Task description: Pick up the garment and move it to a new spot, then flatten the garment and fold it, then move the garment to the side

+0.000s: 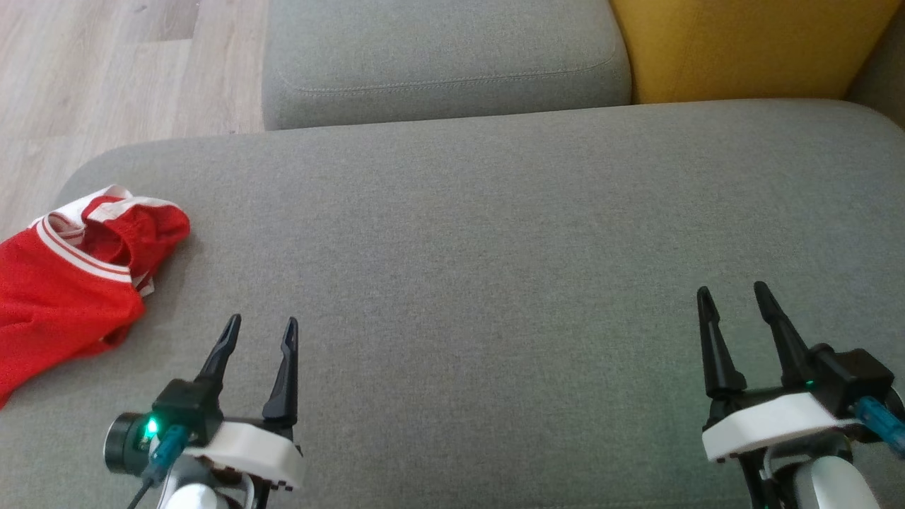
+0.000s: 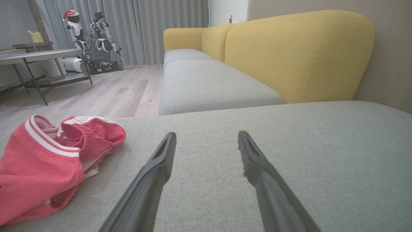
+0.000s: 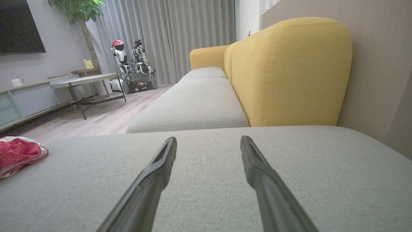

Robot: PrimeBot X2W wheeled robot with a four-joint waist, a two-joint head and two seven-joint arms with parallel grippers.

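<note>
The garment (image 1: pixel 67 283) is red with white-striped trim and lies crumpled at the left edge of the grey sofa cushion (image 1: pixel 495 233). It also appears at the left of the left wrist view as garment (image 2: pixel 45 164) and far left in the right wrist view as garment (image 3: pixel 17 153). My left gripper (image 1: pixel 260 326) hovers open just right of the garment, with nothing between its fingers. Far to the right, my right gripper (image 1: pixel 732 291) is open and empty over bare cushion. Both point toward the second grey cushion.
A second grey cushion (image 1: pixel 445 56) and a yellow backrest (image 1: pixel 742 46) lie ahead. Wooden floor (image 1: pixel 106 71) drops off past the cushion's left edge. A low table (image 2: pixel 42 56) and another robot (image 2: pixel 93 38) stand farther off on the floor.
</note>
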